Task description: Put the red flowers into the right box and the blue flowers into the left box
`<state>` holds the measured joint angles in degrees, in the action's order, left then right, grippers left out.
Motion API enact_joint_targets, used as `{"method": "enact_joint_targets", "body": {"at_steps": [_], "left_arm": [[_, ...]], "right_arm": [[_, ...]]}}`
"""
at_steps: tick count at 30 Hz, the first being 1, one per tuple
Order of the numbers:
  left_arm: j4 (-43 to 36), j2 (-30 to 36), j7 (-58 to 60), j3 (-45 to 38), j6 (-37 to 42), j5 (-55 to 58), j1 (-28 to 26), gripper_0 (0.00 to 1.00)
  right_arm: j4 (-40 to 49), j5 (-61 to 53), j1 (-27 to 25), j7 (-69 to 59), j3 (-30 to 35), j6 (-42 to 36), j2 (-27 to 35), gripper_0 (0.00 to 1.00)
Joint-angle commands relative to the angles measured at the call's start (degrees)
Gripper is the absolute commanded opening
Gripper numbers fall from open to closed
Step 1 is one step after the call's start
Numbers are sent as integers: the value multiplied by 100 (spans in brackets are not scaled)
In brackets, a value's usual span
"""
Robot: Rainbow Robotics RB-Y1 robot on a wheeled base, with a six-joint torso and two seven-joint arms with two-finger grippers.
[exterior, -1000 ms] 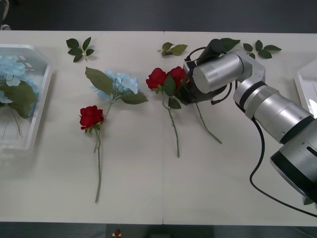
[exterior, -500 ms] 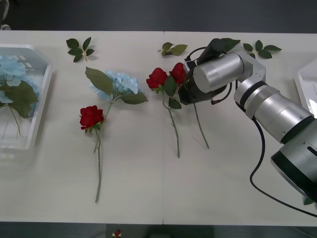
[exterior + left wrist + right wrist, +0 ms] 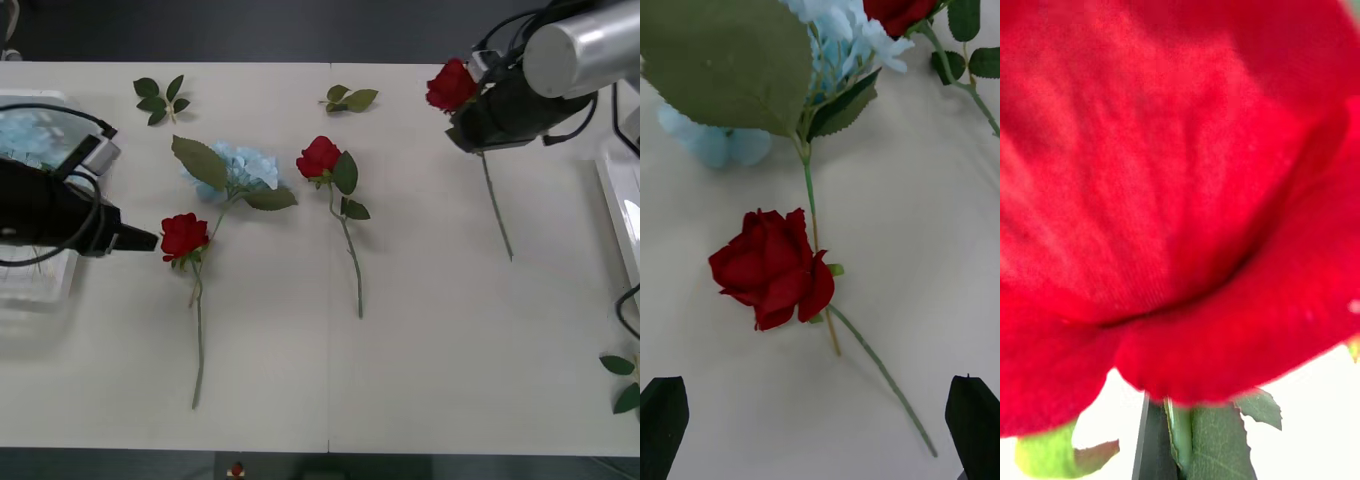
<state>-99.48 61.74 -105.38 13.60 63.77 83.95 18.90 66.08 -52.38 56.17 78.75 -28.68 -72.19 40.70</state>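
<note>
The right tool (image 3: 470, 112) has lifted one red rose (image 3: 451, 85) off the table (image 3: 450, 350) and carried it from the middle of the table toward the robot's right, so that it now hangs near the far right end, just short of the white straight rim of the right box (image 3: 612, 190). The tool is clamped on the stem just under the bloom, the stem trailing down toward the table; in the right wrist view the bloom (image 3: 1172, 187) sits pressed close against the lens. The rose that lay touching it a second ago, the middle rose (image 3: 319, 157), stays behind where it was.

The left tool (image 3: 140, 239) has come in from the left side, low over the table, its black fingers (image 3: 662, 420) spread apart with the left rose (image 3: 184, 235) lying between and just ahead of them. That rose's stem crosses the stem of the one loose blue hydrangea (image 3: 240, 167), so a grasp here would likely disturb both.

By this reading one red flower is close to delivery, two remain on the table, and one blue flower is still to go to the slatted left box (image 3: 30, 290), where pale blue blooms already show.

The table is pale and matte, with a seam down its centre; loose leaf sprigs (image 3: 160, 98) lie along the far edge. Beyond it the room is dark.
</note>
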Motion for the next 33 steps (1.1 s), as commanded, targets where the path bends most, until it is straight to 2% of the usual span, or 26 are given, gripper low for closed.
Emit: {"method": "enact_joint_targets", "body": {"at_steps": [1, 8, 13, 19, 24, 33], "left_arm": [[-142, 127, 985, 627, -778, -344, 149, 100], [-151, -31, 2303, 1224, -1042, -1003, 167, 100], [-203, -374, 3068, 1470, -1024, -1821, 281, 100], [-36, -611, 3911, 2094, -1024, -2867, 703, 100], [236, -910, 4105, 2358, -1015, -3385, 923, 100], [263, -1191, 4122, 2358, -857, -3825, 905, 100]], "right_arm": [[309, -414, -115, 132, 73, 3, 922, 0], [467, -959, -493, 545, 73, 21, 2188, 0], [159, -1143, -835, 1283, 310, 135, 2698, 0], [-658, -888, -1363, 2452, 1127, 548, 2724, 0], [-1273, -466, -1512, 2935, 1136, 1260, 2645, 0], [-1906, 421, -1512, 2865, 1136, 1796, 2311, 0]]}}
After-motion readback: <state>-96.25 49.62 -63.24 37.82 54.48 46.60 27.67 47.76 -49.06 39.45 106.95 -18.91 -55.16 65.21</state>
